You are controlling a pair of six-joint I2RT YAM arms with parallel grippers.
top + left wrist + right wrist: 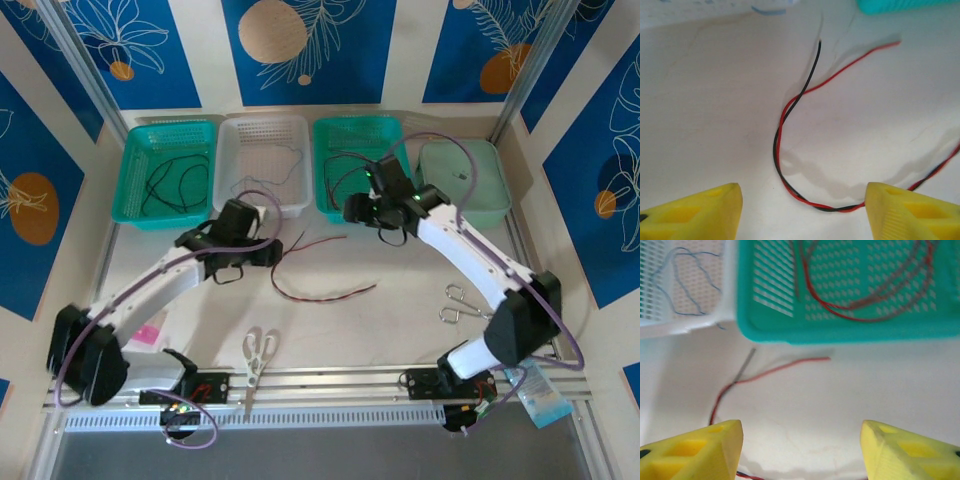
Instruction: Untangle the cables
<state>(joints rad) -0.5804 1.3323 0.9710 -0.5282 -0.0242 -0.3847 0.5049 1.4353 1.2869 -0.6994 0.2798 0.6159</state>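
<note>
Cables (776, 145), thin twisted red and black wires, curve on the white table (400, 265) at four o'clock from the left gripper (802, 192); it and the right gripper (801, 426) gape, empty.

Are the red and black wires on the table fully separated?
No, the red and black wires are twisted around each other along the curve, parting only at their far ends.

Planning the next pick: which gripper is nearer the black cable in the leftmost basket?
Left. The left gripper is just front-right of the black cable; the right gripper is farther right, by the third basket.
</note>
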